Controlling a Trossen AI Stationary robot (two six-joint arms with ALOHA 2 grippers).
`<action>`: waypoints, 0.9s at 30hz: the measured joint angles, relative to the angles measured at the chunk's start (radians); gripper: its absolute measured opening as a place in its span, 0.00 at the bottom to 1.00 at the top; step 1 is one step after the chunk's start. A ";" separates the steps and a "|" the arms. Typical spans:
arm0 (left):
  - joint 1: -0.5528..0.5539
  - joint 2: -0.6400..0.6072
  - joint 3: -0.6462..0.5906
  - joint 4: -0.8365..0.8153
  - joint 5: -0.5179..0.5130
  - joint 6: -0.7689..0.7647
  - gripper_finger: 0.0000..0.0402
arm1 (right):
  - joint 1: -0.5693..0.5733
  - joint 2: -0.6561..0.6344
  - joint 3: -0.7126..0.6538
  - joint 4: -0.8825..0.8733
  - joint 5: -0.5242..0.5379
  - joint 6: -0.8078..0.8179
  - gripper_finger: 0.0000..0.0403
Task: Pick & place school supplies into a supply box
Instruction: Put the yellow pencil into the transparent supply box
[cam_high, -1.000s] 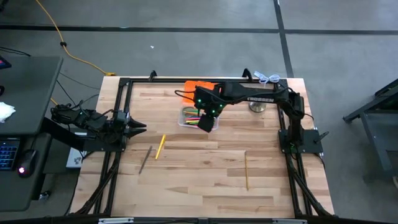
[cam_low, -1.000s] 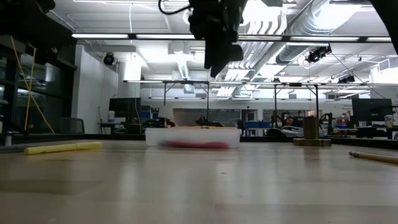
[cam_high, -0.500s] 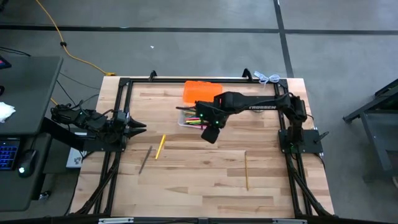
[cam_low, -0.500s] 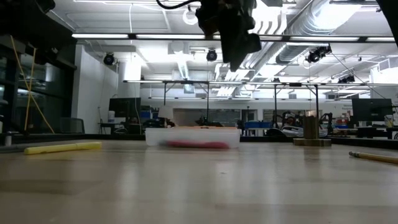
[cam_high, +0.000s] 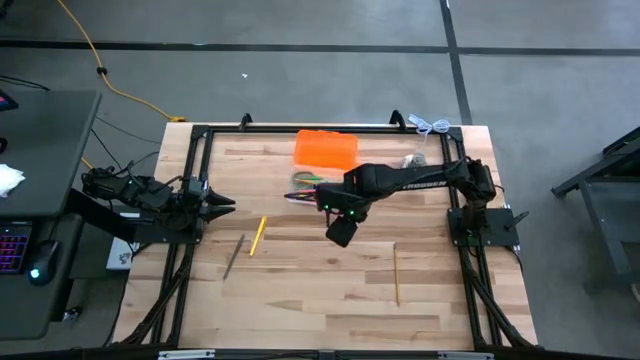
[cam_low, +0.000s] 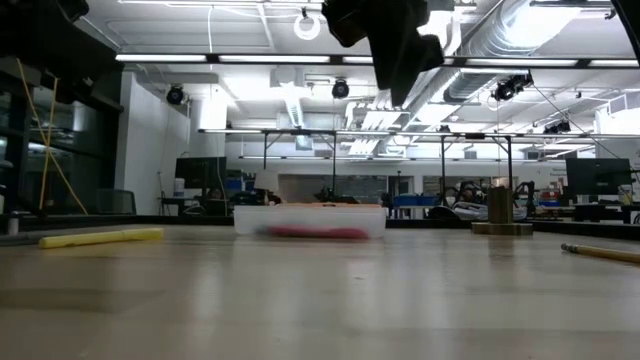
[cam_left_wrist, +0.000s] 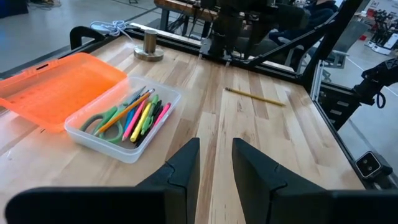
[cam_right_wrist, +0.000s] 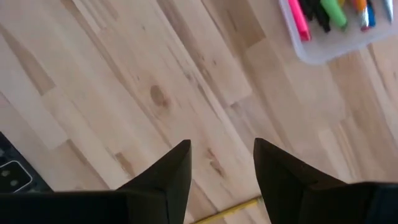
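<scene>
The supply box (cam_left_wrist: 122, 147) is looking clear, with a bright orange lid (cam_left_wrist: 59, 87) hanging off it; inside, pens (cam_left_wrist: 144, 118) are showing pink, yellow, orange, green and black, plus green-handled scissors (cam_left_wrist: 106, 119); the table (cam_high: 330, 280) is showing pale wood grain with a black frame; a yellow pencil (cam_high: 257, 235) is lying on the left, another (cam_high: 396, 273) on the right; both arms are looking black.

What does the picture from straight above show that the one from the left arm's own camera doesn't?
Only from above: the yellow pencil and the grey pen lying near the left arm, and the right claw, open, empty, above bare wood.
Both: green scissors inside the box, and the left claw, open.
Also in both: the clear box with its orange lid, the metal bell, and the pencil on the right.
</scene>
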 joint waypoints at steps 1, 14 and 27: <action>0.000 0.000 0.000 0.000 0.000 0.000 0.30 | 0.006 0.000 0.000 -0.007 0.001 0.017 0.37; 0.000 0.000 0.000 0.001 0.000 0.000 0.30 | 0.084 0.000 0.000 -0.116 0.092 0.296 0.38; 0.000 0.000 0.000 0.001 0.000 -0.002 0.30 | 0.149 0.000 0.000 -0.226 0.140 0.556 0.45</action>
